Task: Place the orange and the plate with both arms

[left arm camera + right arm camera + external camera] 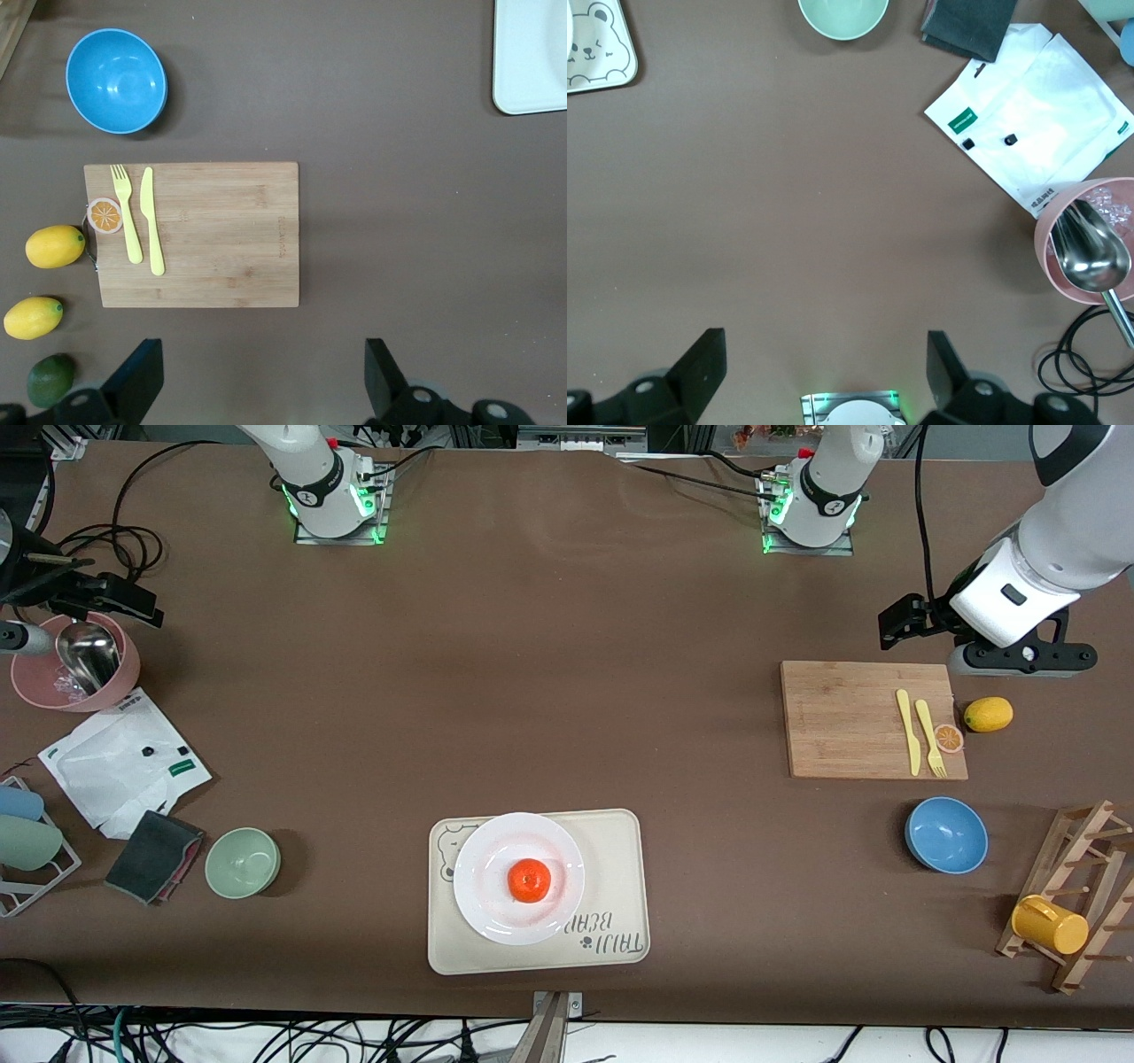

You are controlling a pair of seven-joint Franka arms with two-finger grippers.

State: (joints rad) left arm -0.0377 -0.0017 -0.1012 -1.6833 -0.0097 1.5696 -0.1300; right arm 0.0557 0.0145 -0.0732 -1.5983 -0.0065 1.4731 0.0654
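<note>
1. Tray point(620, 850): cream, rectangular, bear print; lies at the table edge nearest the front camera, midway between the arms' ends. It serves as the base for the plate.
2. Cutting board point(850, 717): wooden, toward the left arm's end. It carries a yellow knife point(905, 731), a fork point(930, 737) and a small orange slice point(949, 738) at its edge; not part of the job, by my reading.
3. Plate point(496, 841): glossy white, sits on the tray, overlapping the bear end. Centred enough to sit flat.
4. Left gripper point(261, 381): empty, fingers wide apart, hangs over the table beside the cutting board, well apart from the plate. It appears parked.
5. Right gripper point(824, 372): empty, fingers wide apart, over bare table at the right arm's end near the pink bowl point(1090, 243); still moving.
6. Orange point(529, 880): rests in the plate's well, where the shallow rim stops it rolling. The placement looks finished.
</note>
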